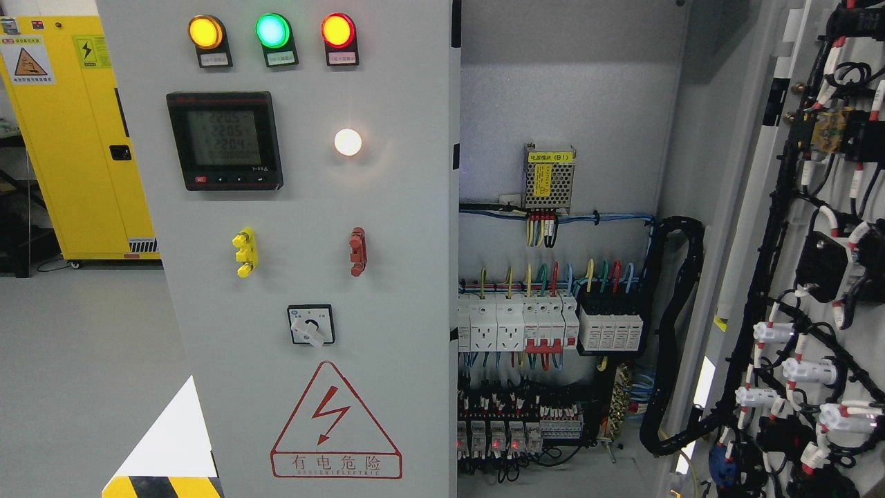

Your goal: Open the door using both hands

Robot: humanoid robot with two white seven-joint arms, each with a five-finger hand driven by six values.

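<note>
No fingers showing anywhere in frame, so not telling their state or grip. Standing wide open at far right, the right door (816, 277), its wired inner face turned toward the camera; remaining shut at centre left, the left door (311, 277) with lit lamps and meter. Risking, on any blind reach, snagging the cable bundle (674, 332) or brushing the live breakers (546, 321).
</note>
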